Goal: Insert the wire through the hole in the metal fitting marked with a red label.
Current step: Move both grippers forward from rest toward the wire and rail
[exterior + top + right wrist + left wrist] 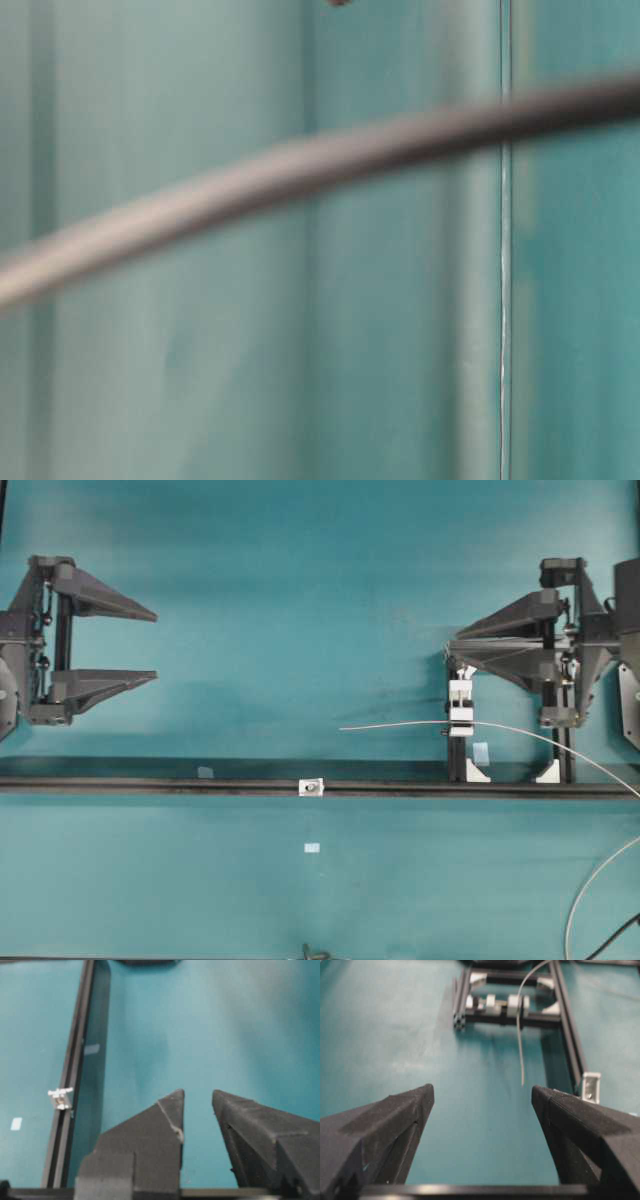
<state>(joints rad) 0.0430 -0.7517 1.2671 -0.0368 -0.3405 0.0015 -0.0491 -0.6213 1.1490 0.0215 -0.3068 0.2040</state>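
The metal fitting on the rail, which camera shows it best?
The overhead view: the metal fitting sits unobstructed on the dark rail with its centre hole visible. The left wrist view catches it side-on at the right edge, the right wrist view shows it small and blurry, and the table-level view shows none of it.

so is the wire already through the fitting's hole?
No. In the overhead view the wire ends free above the rail, well apart from the metal fitting.

So the long thin pale grey-white wire (pixel 400 724) runs through the white clamp block (pixel 460 708) in the black frame (pixel 510 770), just below the right gripper's (pixel 452 650) fingertips (pixel 456 637), its free end pointing toward the left gripper (pixel 155 645). The small silvery square metal fitting (pixel 312 786) sits on the dark rail (pixel 150 785), between both sets of fingers and below them, well apart from the wire's tip.
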